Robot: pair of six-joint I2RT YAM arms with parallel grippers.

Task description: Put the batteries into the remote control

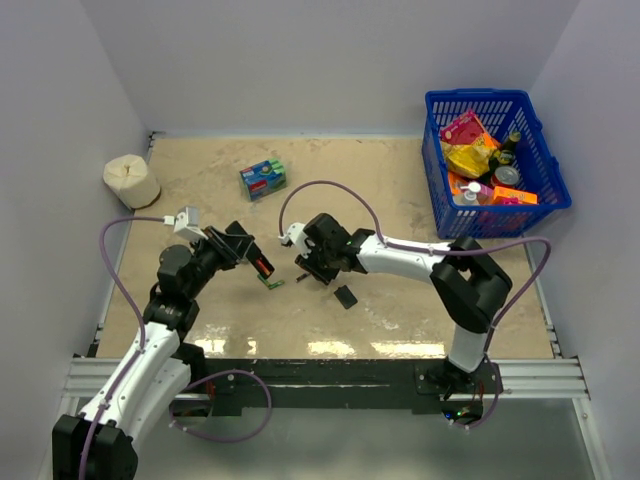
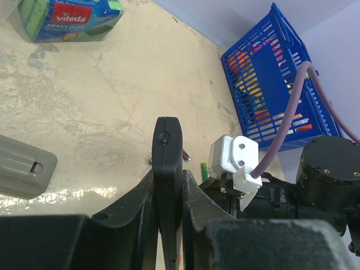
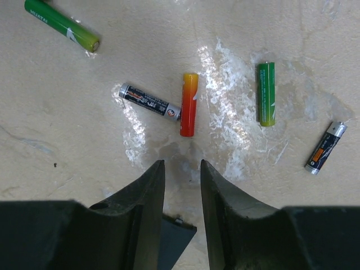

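My left gripper [image 2: 169, 174] is shut on the black remote control [image 2: 167, 140], held edge-on above the table; in the top view the remote [image 1: 262, 267] shows a bit of orange-red. My right gripper [image 3: 182, 164] hovers just right of it [image 1: 305, 262], jaws a narrow gap apart with nothing between them. Several batteries lie on the table ahead of it: an orange-red one [image 3: 189, 104], a black-and-silver one [image 3: 149, 102] touching it, green ones [image 3: 266, 93] [image 3: 63, 25] and another black one [image 3: 325, 147]. The small black back cover [image 3: 174, 236] [image 1: 346, 296] lies under the right fingers.
A grey remote [image 2: 22, 169] lies left of the held one. A blue-green sponge packet [image 1: 263, 178] sits at the back middle, a paper roll [image 1: 131, 181] at the back left, and a blue basket [image 1: 495, 160] of groceries at the back right.
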